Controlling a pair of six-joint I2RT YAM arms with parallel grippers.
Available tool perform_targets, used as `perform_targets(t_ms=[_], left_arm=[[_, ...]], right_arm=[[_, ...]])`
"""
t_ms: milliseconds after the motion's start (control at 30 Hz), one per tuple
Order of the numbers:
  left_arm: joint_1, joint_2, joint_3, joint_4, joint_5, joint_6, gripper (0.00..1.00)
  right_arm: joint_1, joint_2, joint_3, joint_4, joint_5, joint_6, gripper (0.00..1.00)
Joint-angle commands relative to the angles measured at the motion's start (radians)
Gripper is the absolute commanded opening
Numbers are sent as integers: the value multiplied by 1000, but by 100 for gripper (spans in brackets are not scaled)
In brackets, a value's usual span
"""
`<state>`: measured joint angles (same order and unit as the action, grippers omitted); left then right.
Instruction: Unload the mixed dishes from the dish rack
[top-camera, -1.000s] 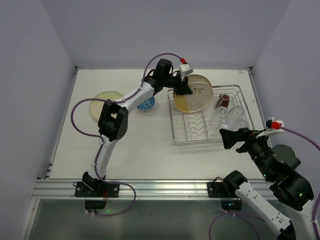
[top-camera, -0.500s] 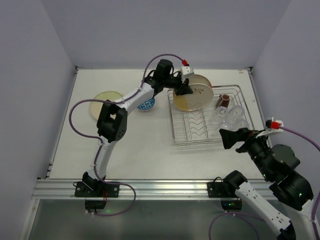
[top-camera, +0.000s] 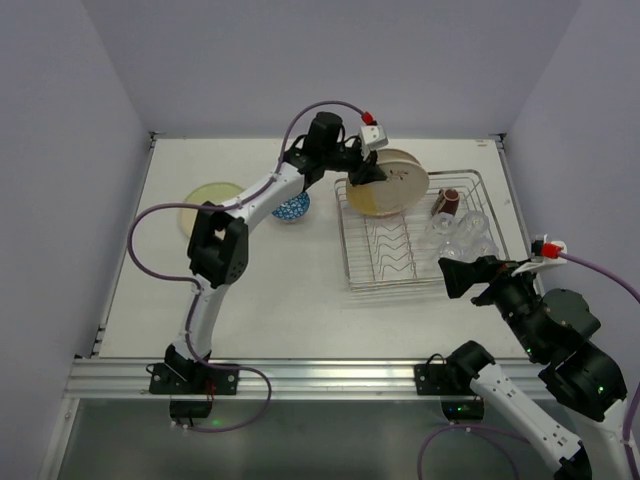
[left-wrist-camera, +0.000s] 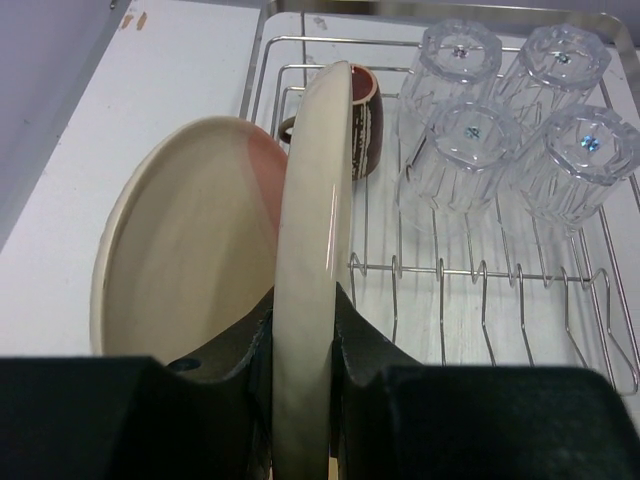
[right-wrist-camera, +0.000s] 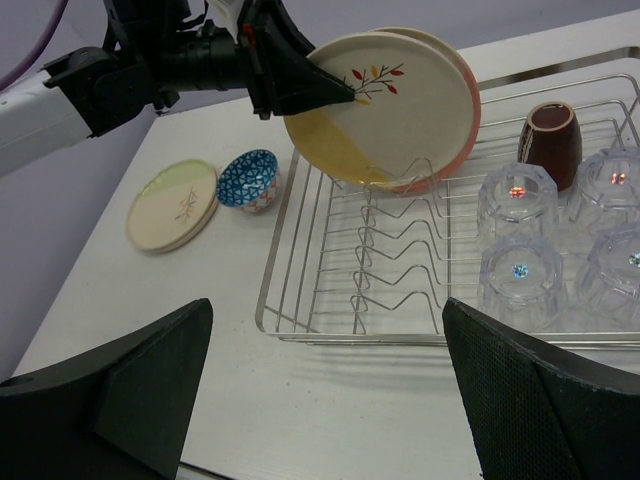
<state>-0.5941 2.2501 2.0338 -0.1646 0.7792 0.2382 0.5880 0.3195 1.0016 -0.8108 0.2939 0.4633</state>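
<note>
Rack (right-wrist-camera: 400, 335) middle: bare dividers (right-wrist-camera: 390, 260), open from above.
Rack right end: four tumblers (right-wrist-camera: 560, 245) packed close, mug (right-wrist-camera: 550, 143) behind them.
Rack far-left corner: front plate (right-wrist-camera: 385, 105) clamped in the left pincer (left-wrist-camera: 303, 330), pink plate (left-wrist-camera: 190, 270) just behind.
Surface (top-camera: 290, 290) left of rack: bowl (right-wrist-camera: 248, 180), plate pile (right-wrist-camera: 173, 205).
In front of rack: open room; right pincer (top-camera: 447, 278) hovers, spread wide.

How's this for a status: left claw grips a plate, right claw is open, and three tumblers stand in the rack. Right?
Not quite. Four tumblers stand in the rack, not three; the left wrist view shows all four. The rest holds: the left claw grips a plate and the right claw is open.
</note>
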Motion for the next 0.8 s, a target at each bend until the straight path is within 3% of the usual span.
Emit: perform_targets(t_ms=[0,433,767], left_arm=[[-3,-149,42,190,45,-43,0],[1,-241,-32,315,-17,-172,0],[50,-421,-242,574,-138,-457,0]], right_arm=[[-2,-5,11,12,-16,-8,99],[-2,-7,3,15,-10,-2,99],[-2,-10,0,15,-2,-2,99]])
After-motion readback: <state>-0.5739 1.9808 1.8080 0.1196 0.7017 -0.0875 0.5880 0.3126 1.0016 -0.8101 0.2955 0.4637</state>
